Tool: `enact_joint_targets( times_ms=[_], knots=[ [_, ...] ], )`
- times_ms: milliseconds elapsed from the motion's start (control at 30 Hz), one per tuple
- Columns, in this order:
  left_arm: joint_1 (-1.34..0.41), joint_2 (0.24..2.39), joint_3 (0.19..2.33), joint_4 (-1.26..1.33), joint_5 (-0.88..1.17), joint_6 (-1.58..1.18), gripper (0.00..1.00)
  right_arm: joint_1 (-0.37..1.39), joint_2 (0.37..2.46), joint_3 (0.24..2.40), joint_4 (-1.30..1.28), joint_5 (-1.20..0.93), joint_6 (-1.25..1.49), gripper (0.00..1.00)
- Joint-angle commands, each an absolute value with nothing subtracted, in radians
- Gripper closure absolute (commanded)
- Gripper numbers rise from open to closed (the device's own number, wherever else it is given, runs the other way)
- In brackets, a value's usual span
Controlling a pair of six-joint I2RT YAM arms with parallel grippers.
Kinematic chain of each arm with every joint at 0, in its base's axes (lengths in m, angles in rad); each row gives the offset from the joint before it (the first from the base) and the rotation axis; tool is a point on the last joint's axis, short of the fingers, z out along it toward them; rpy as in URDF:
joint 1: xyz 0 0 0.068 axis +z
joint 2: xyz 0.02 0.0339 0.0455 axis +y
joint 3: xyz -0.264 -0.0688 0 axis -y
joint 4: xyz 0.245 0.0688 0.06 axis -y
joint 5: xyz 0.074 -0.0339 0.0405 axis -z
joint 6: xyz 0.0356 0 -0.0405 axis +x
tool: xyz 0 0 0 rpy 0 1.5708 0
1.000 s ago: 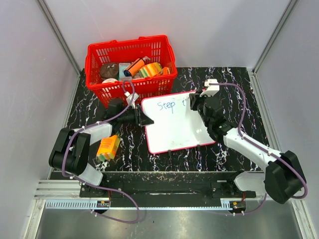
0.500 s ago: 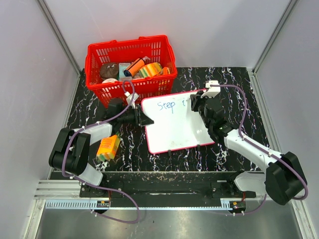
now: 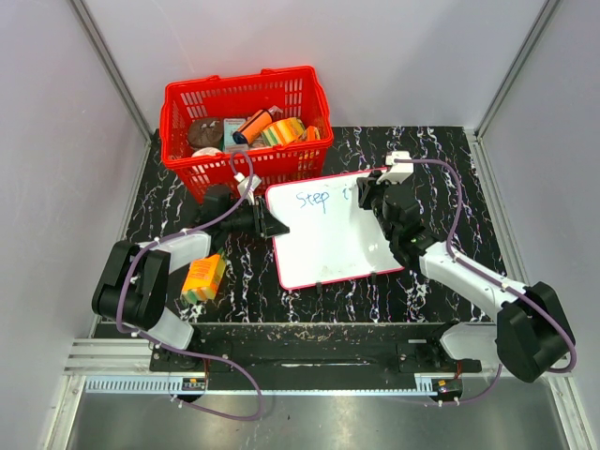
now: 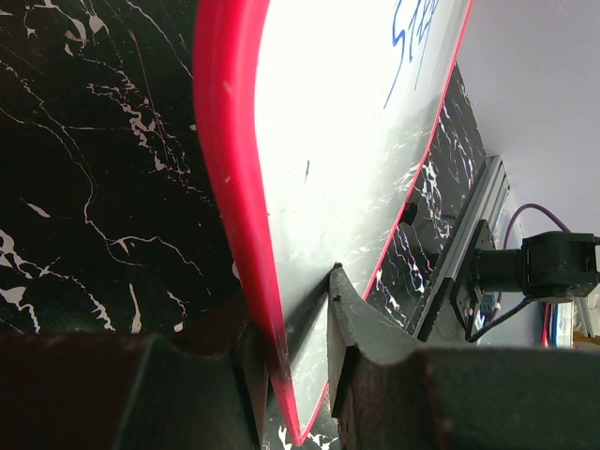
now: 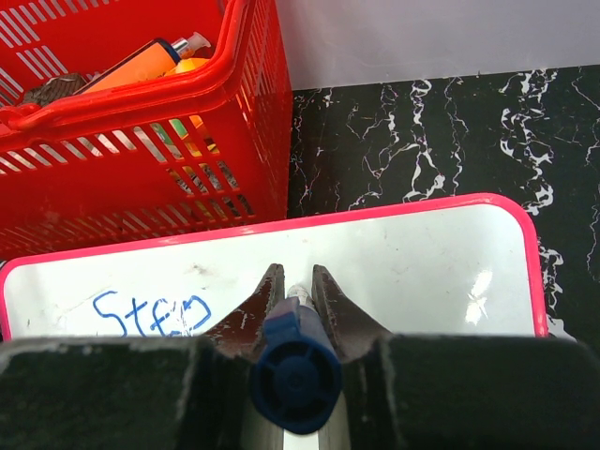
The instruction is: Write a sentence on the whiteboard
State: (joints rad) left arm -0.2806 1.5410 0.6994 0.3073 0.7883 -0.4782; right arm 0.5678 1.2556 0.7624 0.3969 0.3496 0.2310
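Note:
The whiteboard, white with a red frame, stands tilted up on the black marble table. Blue letters reading "Step" and the start of a further letter are at its top edge; "Step" also shows in the right wrist view. My left gripper is shut on the board's left edge, one finger on each face. My right gripper is shut on a blue marker, its tip down on the board right of the writing.
A red basket with several items stands behind the board at the back left; it also shows in the right wrist view. An orange and green sponge pack lies by the left arm. Grey walls close in both sides.
My right gripper with the marker has stayed in place near the board's top edge. The left gripper and the board have not moved.

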Motion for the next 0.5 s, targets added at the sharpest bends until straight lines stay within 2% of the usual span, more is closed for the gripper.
enact_joint_targets(
  times_ms=[0, 467],
  knots=[
    [-0.308, 1.578, 0.689, 0.225, 0.609, -0.308, 1.0, 0.558, 1.264, 0.784, 0.416, 0.36, 0.241, 1.0],
    [-0.308, 1.578, 0.689, 0.225, 0.607, -0.307, 1.0, 0.555, 1.215, 0.723, 0.385, 0.339, 0.25, 1.0]
  ],
)
